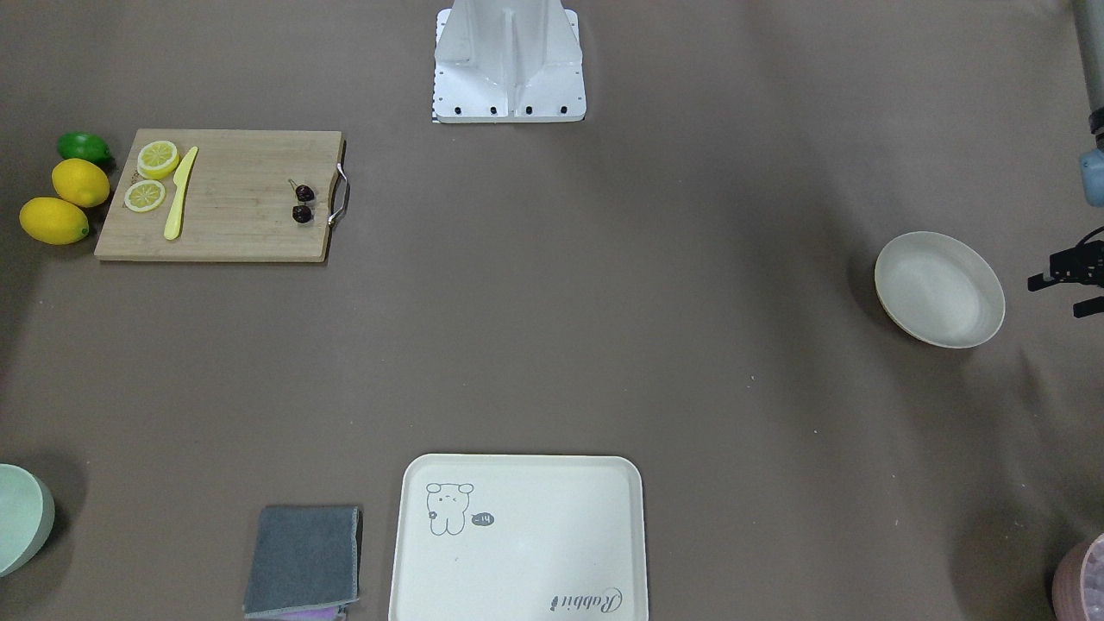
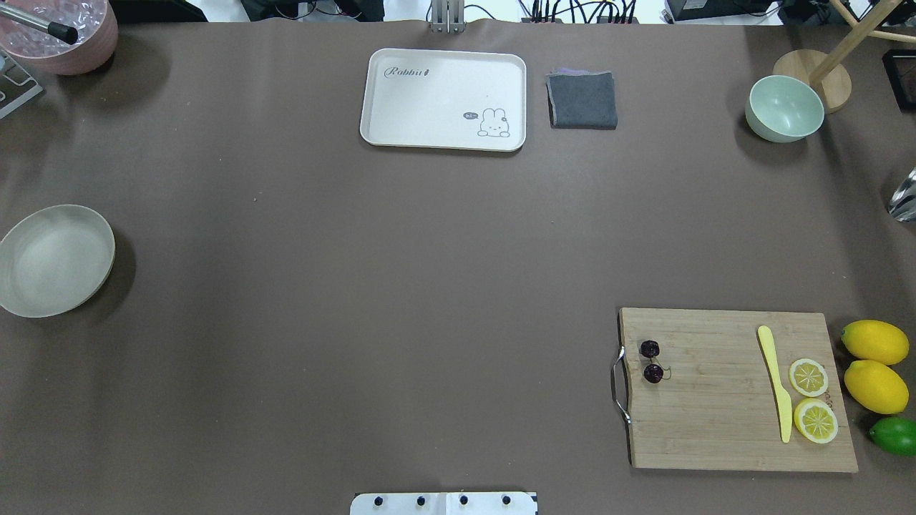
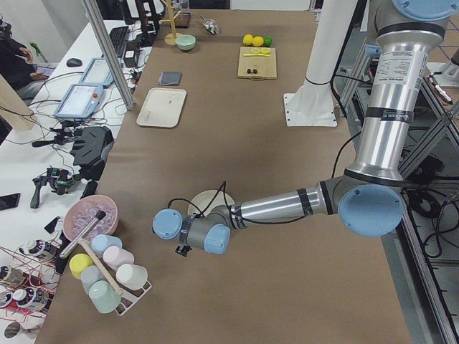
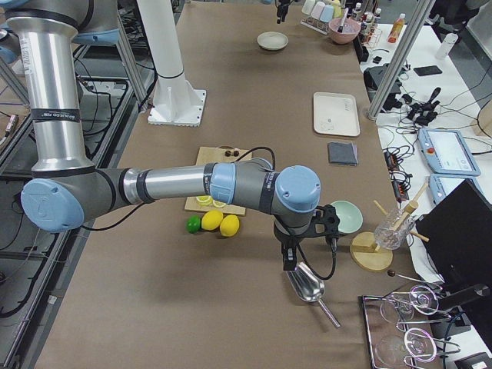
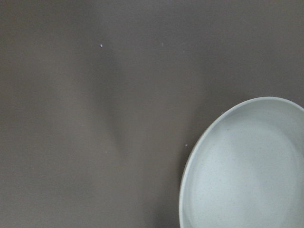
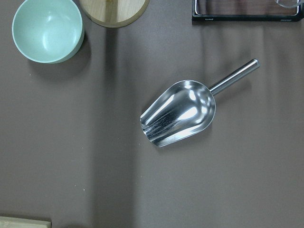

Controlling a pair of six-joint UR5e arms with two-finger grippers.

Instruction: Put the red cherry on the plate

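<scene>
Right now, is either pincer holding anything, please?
Nothing seems held: the red cherry lies free on the cutting board; the left pincer looks empty, the right pincer unclear.

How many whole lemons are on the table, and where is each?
2. One lemon lies beside the cutting board, at the end without the handle; the second lemon lies between it and the lime. None appears hidden.

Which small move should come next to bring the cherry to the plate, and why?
Probably the right pincer should move away from the metal scoop it hangs above and go to hover over the red cherry. The cherry lies on the cutting board near its handle, on that arm's side, not yet grasped. The plate is empty, far across the table.
</scene>
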